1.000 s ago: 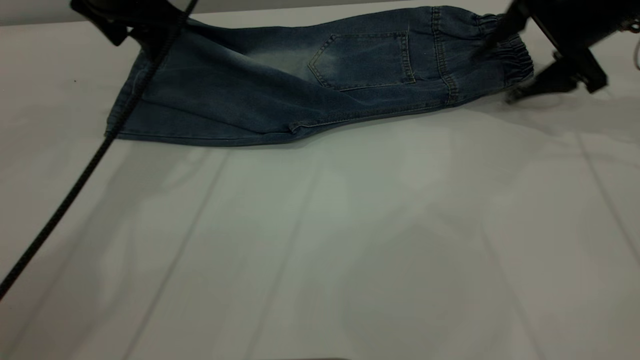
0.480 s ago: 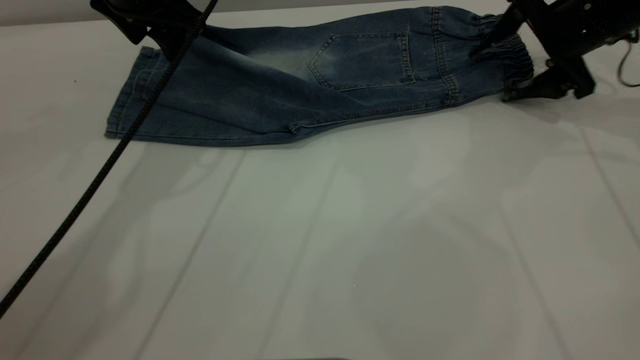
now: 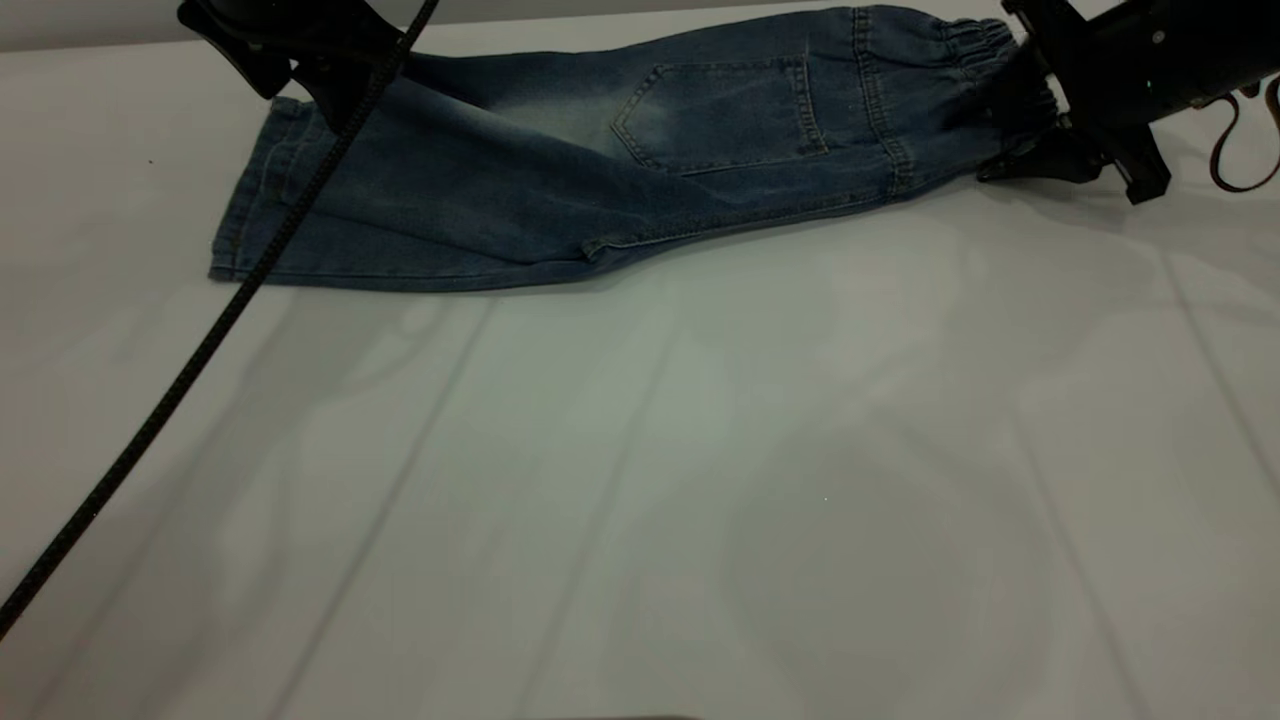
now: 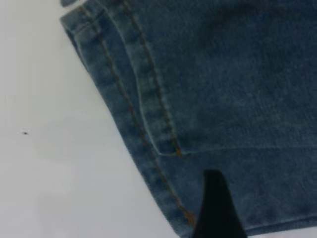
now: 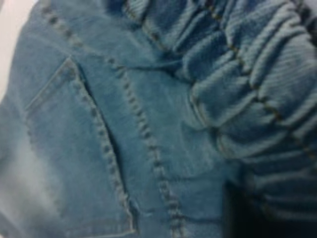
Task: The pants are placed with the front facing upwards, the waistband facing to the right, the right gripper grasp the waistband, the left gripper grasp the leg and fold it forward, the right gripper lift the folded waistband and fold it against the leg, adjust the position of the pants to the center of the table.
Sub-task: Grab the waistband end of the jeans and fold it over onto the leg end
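The blue denim pants [image 3: 560,170] lie folded lengthwise along the far side of the white table [image 3: 700,480], a patch pocket [image 3: 720,115] facing up. The ruffled waistband [image 3: 965,45] is at the right end and the leg hem [image 3: 250,210] at the left. My right gripper [image 3: 1025,110] is closing on the waistband, which bunches up close in the right wrist view [image 5: 247,84]. My left gripper [image 3: 310,80] hangs over the far corner of the leg hem. In the left wrist view a black part of it [image 4: 215,208] sits just above the denim leg [image 4: 223,84].
A black cable [image 3: 200,340] runs from the left arm diagonally over the leg hem down to the table's near left. A loose cable loop [image 3: 1235,140] hangs off the right arm. Bare tabletop stretches from the pants to the near edge.
The left gripper has shifted right above the hem. The right gripper has moved in onto the waistband, and that end of the pants has shifted slightly toward the far side.
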